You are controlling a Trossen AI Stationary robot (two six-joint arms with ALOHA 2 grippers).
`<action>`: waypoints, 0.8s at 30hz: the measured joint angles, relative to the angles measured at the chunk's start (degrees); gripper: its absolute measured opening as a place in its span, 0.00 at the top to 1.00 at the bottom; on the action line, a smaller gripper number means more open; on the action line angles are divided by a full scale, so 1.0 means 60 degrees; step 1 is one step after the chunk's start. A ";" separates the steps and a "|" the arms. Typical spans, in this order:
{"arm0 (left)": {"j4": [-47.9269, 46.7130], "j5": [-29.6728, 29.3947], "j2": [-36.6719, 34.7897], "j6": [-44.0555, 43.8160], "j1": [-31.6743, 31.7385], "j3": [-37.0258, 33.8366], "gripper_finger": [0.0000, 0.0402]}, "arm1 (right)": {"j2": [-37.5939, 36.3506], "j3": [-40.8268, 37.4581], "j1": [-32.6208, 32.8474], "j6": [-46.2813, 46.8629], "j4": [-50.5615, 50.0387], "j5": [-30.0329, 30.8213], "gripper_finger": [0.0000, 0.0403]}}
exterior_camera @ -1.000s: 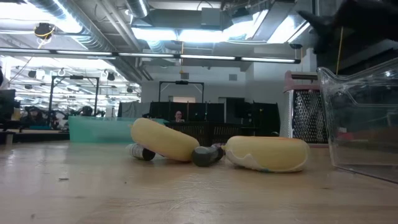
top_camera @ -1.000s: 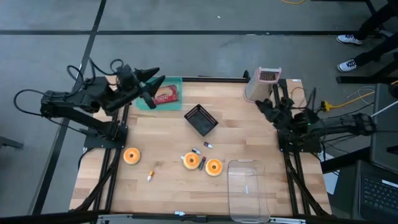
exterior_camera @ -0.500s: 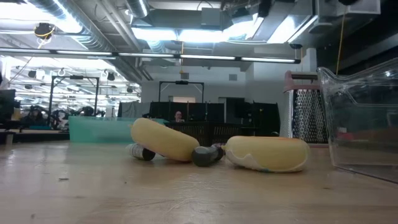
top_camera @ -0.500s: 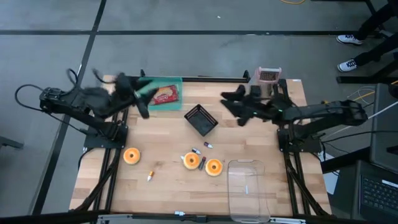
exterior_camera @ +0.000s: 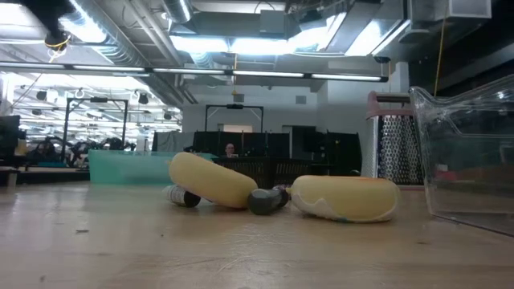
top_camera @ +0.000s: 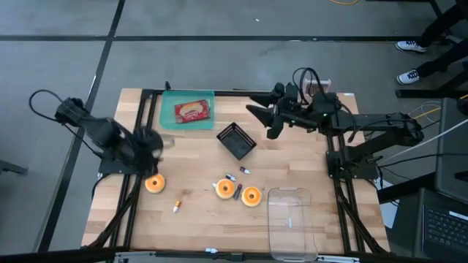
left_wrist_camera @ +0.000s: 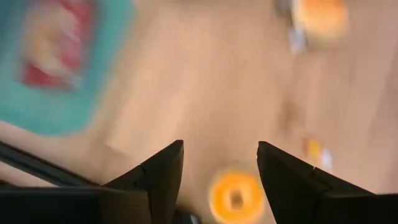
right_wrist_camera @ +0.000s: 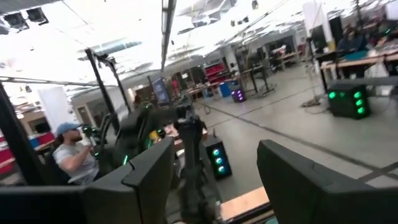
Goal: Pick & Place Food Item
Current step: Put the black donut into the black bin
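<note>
Overhead view of the wooden table (top_camera: 197,161), read from the near edge to the far edge. Nearest, at about 5 o'clock from the table's centre, lies a clear plastic container (top_camera: 291,223); in the low view it rises at the right of the picture (exterior_camera: 466,160). Next comes a row of three orange doughnuts: one at 8 o'clock (top_camera: 154,183), and two close together at 6 o'clock (top_camera: 225,189) and (top_camera: 251,196), with small dark bottles (top_camera: 238,191) beside and between them. A small orange-tipped piece (top_camera: 176,207) lies near the 7 o'clock edge.

At the centre, slightly toward 1 o'clock, stands a black mesh basket (top_camera: 236,141). At 11 o'clock, by the far edge, a teal tray (top_camera: 170,115) holds a packaged food item (top_camera: 192,111) in red wrapping. At 2 o'clock, in the far corner, a box grater with a pink top (top_camera: 316,88) is partly hidden by the right arm.

The left gripper (top_camera: 155,142) hangs at 9 o'clock over the table's left edge, above the left doughnut; its wrist view shows the fingers (left_wrist_camera: 158,180) spread, with nothing between them and that doughnut (left_wrist_camera: 235,196) below. The right gripper (top_camera: 257,118) is raised at 1 o'clock, just beyond the basket, fingers (right_wrist_camera: 298,180) spread and empty, its camera facing the room, where a seated person (right_wrist_camera: 71,158) shows.
</note>
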 joint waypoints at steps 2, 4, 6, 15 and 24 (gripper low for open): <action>0.0712 0.0755 -0.0074 -0.0068 -0.0447 -0.0915 0.50 | 0.0003 0.0191 0.0000 -0.0046 -0.0062 0.0076 0.43; 0.1878 0.1110 -0.0213 -0.0401 -0.0903 -0.1785 0.50 | -0.0008 0.0265 0.0000 -0.0042 -0.0227 0.0102 0.43; 0.2839 0.1118 -0.0302 -0.0959 -0.1258 -0.2497 0.50 | -0.0005 0.0261 0.0007 -0.0035 -0.0850 0.0334 0.43; 0.5154 0.1023 -0.0551 -0.3285 -0.2297 -0.4689 0.50 | 0.0014 0.0496 0.0324 0.0223 -0.3965 0.1898 0.43; 0.3855 0.1421 -0.0725 -0.3156 -0.2634 -0.4860 0.50 | 0.0593 0.2447 0.0350 0.0524 -0.8442 0.3189 0.43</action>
